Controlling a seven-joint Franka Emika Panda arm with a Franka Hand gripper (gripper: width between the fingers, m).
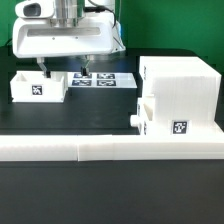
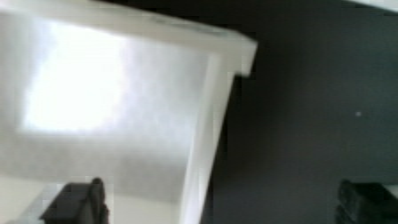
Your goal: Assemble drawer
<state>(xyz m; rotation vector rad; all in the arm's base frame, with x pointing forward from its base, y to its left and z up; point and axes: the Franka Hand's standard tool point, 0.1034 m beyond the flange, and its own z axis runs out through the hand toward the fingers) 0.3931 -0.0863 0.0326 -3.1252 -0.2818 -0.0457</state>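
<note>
The long low white plastic border rail runs across the front of the black table, nearest the exterior camera, and reaches from the exterior view's left edge to its right. Just behind it, on the exterior view's right, stands the tall boxy white plastic drawer casing, the largest of the furniture parts; its base seems to touch the rail, though the contact line is hard to read. A small white tray with a round knob sits at the casing's lower front on the side facing the middle of the table, the knob pointing to the exterior view's left, and a black-and-white square tag shows on the front face beside it. Well apart, on the exterior view's left, a second small open white tray rests on the table, with its own square tag on the near wall. The thin flat white marker board lies between this tray and the casing, farther back. The two-finger gripper hangs over the right wall of the left tray; in the wrist view its dark fingertips stand wide apart, one over the blurred white tray, gripping nothing
</note>
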